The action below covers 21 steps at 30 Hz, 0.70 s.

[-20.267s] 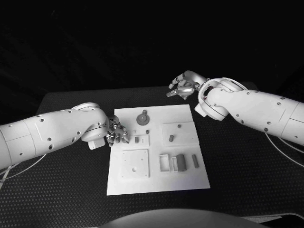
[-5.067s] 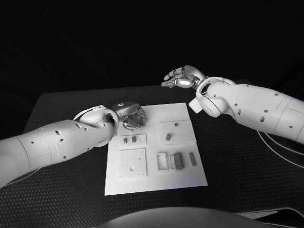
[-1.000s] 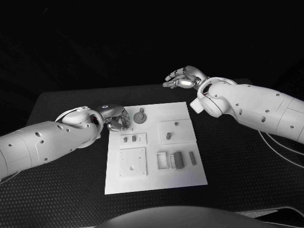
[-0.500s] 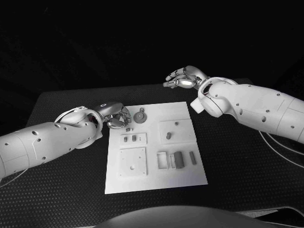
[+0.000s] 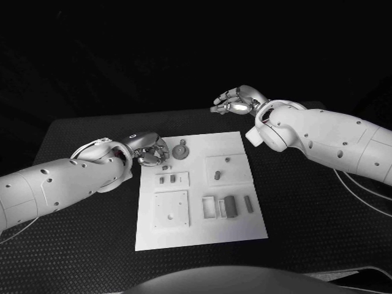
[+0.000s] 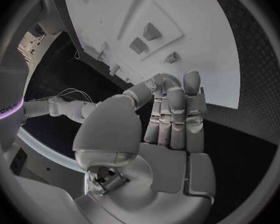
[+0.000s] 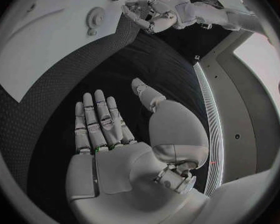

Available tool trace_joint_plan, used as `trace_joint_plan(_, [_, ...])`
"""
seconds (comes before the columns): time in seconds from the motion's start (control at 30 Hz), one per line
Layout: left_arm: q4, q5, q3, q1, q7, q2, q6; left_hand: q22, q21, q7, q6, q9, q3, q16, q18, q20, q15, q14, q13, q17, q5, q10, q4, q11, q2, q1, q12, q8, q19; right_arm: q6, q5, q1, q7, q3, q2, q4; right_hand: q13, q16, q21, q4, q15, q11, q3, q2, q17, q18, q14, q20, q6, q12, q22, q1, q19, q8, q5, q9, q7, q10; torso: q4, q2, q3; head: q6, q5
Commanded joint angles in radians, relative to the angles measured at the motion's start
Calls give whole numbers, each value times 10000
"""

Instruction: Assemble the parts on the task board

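From above, the left hand [image 5: 149, 151] has backed off to the task board [image 5: 200, 229]'s left edge, leaving the gear [image 5: 181, 149] on it. Its wrist camera shows curled, empty fingers. Right hand [image 7: 105, 122] idles spread, probably waiting.

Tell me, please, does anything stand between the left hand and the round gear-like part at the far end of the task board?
Nothing visible does. The left hand hovers at the task board's far left corner, its fingers beside the round part, with only bare white board between them.
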<state>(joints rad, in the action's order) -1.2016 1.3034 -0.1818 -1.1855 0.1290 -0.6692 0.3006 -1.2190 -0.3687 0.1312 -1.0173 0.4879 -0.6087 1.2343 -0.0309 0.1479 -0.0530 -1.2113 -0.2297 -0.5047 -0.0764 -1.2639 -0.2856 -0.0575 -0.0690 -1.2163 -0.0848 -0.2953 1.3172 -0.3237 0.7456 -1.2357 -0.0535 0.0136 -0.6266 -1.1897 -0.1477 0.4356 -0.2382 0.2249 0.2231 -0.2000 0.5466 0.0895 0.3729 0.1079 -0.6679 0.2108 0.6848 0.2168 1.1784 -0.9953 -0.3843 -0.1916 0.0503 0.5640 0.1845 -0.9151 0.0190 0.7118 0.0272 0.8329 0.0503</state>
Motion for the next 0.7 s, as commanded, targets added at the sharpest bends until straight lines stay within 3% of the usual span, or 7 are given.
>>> trace_joint_plan(0.03, [16,-5,4,-3,-145,-5,-158,-15,65,0,102,-17,27,-15,-636,21,20,14,4,-20,8,72,-13,-52,-67,103,51,55,-21,103,4,3,-63,-3,-9,-8,15,-34,70,-69,32,33,-6,33,-11,-175,-38,-10,-78,-48,12,13,78,-44,-17,-15,651,-68,6,0,-3,-1,10])
trace_joint_plan(0.33, [171,549,-1,-4,-594,135,-312,-59,155,140,432,-100,395,-11,-646,-63,133,194,41,-63,96,378,-25,-169,-409,398,193,224,-142,106,2,3,-62,-3,-5,6,23,-35,73,-72,32,33,-7,33,-12,-175,-40,-9,-79,-51,16,13,77,-46,-16,-18,651,-71,14,1,-14,-29,-12])
trace_joint_plan(0.7, [457,1154,-9,-5,-922,448,-427,-131,196,181,527,-117,665,38,-713,-133,184,317,26,-113,186,519,-29,-218,-566,312,159,243,-181,116,-7,3,-57,-3,16,25,32,-38,76,-76,32,34,-9,32,-13,-174,-41,-9,-79,-54,21,15,76,-48,-17,-21,651,-75,8,4,-19,-32,-22])
